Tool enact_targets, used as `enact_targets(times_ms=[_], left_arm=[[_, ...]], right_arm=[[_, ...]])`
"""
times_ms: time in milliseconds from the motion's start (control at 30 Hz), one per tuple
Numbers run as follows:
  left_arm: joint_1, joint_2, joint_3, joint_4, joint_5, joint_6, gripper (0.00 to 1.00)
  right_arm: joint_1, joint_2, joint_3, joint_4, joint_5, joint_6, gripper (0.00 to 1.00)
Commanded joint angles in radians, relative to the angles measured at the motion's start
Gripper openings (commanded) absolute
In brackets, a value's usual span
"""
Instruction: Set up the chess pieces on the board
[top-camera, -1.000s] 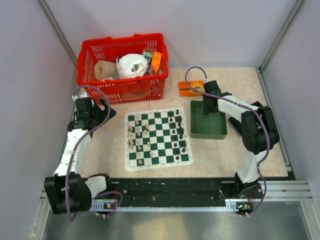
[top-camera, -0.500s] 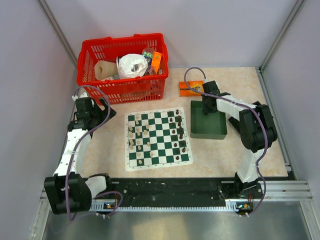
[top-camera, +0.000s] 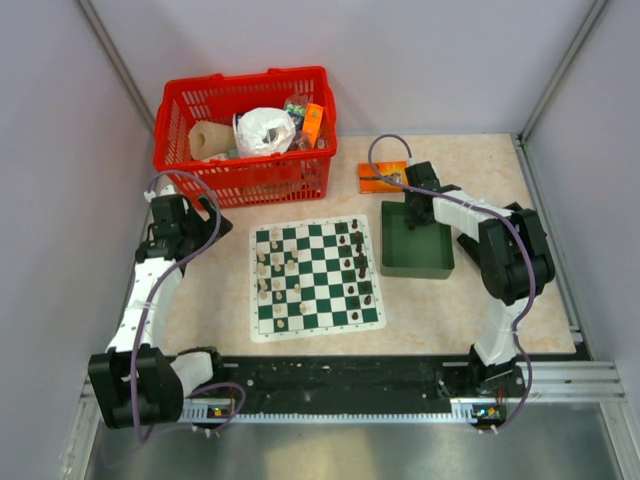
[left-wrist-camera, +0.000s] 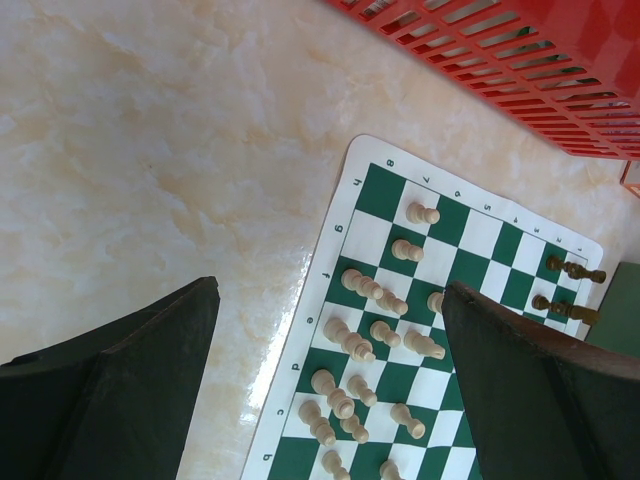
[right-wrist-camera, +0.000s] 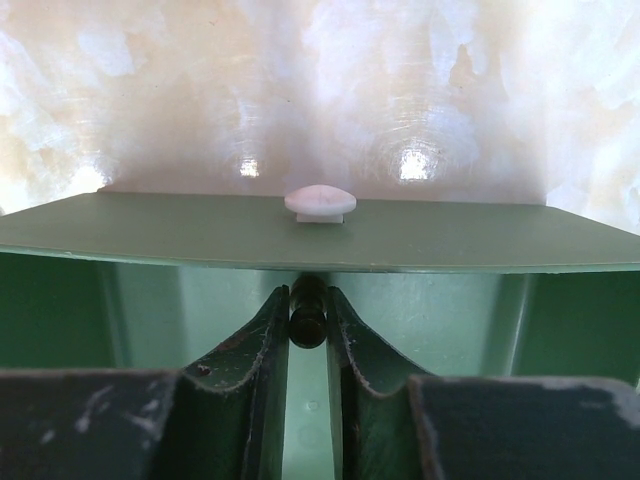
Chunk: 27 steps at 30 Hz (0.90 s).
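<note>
The green-and-white board (top-camera: 316, 277) lies mid-table, with cream pieces (top-camera: 270, 268) on its left side and dark pieces (top-camera: 358, 262) on its right. My right gripper (right-wrist-camera: 308, 318) is down inside the dark green tray (top-camera: 417, 246), at its far end, shut on a small dark chess piece (right-wrist-camera: 307, 312). My left gripper (top-camera: 170, 222) is open and empty, held above the bare table left of the board. Its wrist view shows the board (left-wrist-camera: 372, 190) and cream pieces (left-wrist-camera: 372, 334), all of them standing upright.
A red basket (top-camera: 245, 178) with a paper roll and packets stands behind the board. An orange packet (top-camera: 381, 178) lies behind the tray. A white knob (right-wrist-camera: 320, 203) sits on the tray's far rim (right-wrist-camera: 320, 240). Grey walls enclose the table.
The right arm shifted slightly between the oldest frame and now; its gripper stays over the tray's far end. The left arm and board pieces have not moved.
</note>
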<state>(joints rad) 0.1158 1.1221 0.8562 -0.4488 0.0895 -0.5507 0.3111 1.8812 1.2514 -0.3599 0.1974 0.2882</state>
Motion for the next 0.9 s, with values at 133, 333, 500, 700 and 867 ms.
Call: enact_targets(times_ms=[133, 333, 500, 700, 867], left_arm=[[0.001, -0.002, 0.018, 0.027, 0.000, 0.011, 0.99], [0.001, -0.008, 0.015, 0.028, -0.002, 0.012, 0.99], [0.001, -0.015, 0.014, 0.028, -0.001, 0.015, 0.98], [0.001, -0.034, -0.003, 0.033, 0.016, 0.008, 0.98], [0.001, -0.042, -0.020, 0.044, 0.032, 0.002, 0.98]], right_arm=[[-0.003, -0.082, 0.028, 0.004, 0.004, 0.002, 0.14], [0.054, -0.203, -0.009, -0.051, 0.025, 0.006, 0.14], [0.155, -0.353, -0.084, -0.112, 0.045, 0.049, 0.14], [0.339, -0.545, -0.196, -0.200, 0.069, 0.175, 0.15], [0.511, -0.655, -0.277, -0.273, 0.103, 0.288, 0.15]])
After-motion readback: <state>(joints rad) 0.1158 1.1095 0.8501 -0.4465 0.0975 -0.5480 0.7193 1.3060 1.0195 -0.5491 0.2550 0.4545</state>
